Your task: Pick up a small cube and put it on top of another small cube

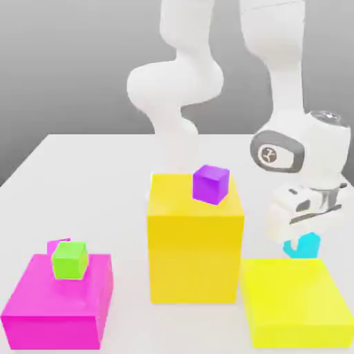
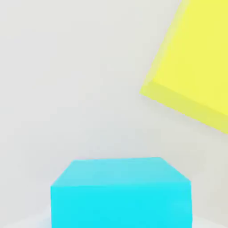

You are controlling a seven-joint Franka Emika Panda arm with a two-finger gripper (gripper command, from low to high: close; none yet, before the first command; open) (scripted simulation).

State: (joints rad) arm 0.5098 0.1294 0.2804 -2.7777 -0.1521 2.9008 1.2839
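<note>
1. My pincer [image 1: 304,238] is clamped on the cyan cube [image 1: 302,245], far side of the low yellow block [image 1: 294,301], exterior view's right.
2. Grasp step done, I judge.
3. Next: lift, carry it onto another small cube, e.g. the purple cube [image 1: 210,184].

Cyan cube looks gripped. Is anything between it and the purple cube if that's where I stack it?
Nothing sits on the purple cube, but it rests atop the tall yellow block, well above the cyan cube under the tool. That block's side wall stands between them, so lifting first looks necessary.
</note>
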